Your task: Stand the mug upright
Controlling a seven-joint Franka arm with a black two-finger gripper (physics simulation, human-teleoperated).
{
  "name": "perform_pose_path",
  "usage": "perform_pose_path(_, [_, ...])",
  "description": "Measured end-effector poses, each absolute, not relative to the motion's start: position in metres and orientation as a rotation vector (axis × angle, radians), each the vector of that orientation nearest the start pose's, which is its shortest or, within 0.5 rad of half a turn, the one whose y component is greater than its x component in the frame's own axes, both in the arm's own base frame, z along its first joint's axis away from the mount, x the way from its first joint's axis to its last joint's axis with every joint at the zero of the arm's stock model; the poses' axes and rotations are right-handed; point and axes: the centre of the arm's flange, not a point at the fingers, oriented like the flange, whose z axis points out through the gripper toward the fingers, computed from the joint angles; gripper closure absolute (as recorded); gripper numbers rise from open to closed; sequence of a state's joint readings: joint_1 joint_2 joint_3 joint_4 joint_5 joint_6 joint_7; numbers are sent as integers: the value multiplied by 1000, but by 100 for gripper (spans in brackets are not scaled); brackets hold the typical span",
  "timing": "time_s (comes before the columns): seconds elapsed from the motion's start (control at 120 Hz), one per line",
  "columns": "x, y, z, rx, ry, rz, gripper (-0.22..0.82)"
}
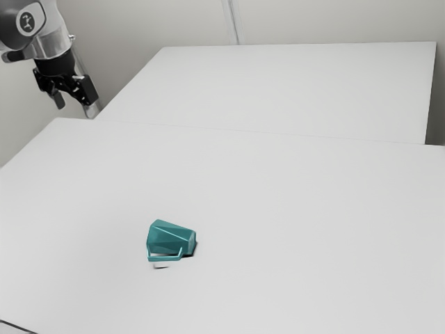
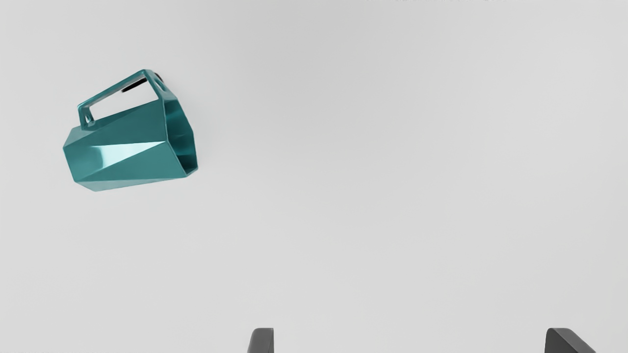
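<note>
Tool (image 1: 74, 104) spread, well apart fr. teal mug (image 2: 122, 152) on its side on tbl (image 1: 292, 223), inside partly vis.

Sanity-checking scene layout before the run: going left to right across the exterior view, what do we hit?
The arm's fingers → the teal mug on its side → the narrow upright strip on the back wall.

Arm (image 1: 52, 42), dark strip (image 1: 17, 326), perhaps cable: cut off by exterior view's edges. Mug's (image 2: 122, 157) downward side hidden.
</note>
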State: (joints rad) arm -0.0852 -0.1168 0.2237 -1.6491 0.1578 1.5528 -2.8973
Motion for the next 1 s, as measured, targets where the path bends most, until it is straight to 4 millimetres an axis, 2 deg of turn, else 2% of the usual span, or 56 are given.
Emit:
perform_pose_path(0.208, [504,95,636,167,3156,193,0])
perform_pose_path(0.242, [503,93,634,168,3153,163,0])
perform_pose_path(0.308, [500,86,618,174,3172,49,0])
perform_pose_path(0.375, [491,86,592,135,3192,-121,0])
perform_pose_path(0.475, [475,101,553,0,3201,-390,0])
perform_pose_path(0.558, [460,117,512,-143,3209,-591,0])
perform_pose_path(0.775, [431,125,414,-420,3218,-915,0])
perform_pose_path(0.9, [433,132,371,-566,3198,-1014,0])
perform_pose_path(1.0, [441,133,348,-652,3167,-1073,0])
